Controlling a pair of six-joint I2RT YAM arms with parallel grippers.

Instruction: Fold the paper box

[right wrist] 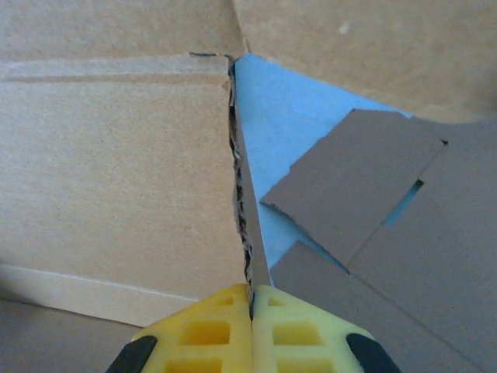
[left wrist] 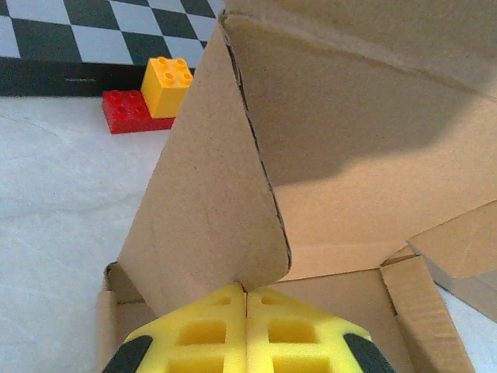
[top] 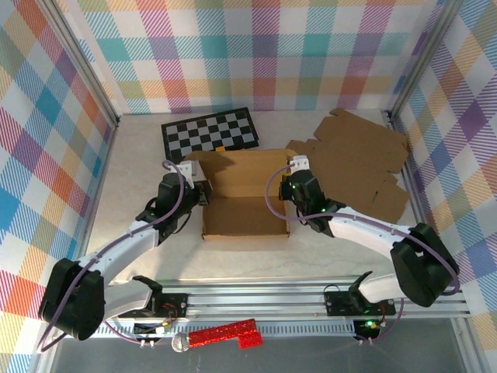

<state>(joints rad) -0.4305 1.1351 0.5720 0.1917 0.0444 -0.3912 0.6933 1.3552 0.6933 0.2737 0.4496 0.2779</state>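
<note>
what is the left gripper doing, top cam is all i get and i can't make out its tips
Observer: In the left wrist view the left gripper is shut on the bottom corner of the left flap, which stands up at a lean.
Operator: ok and the right one, same thing or not
Observer: In the right wrist view the right gripper is shut on the right flap, which stands upright and is seen edge-on.
</note>
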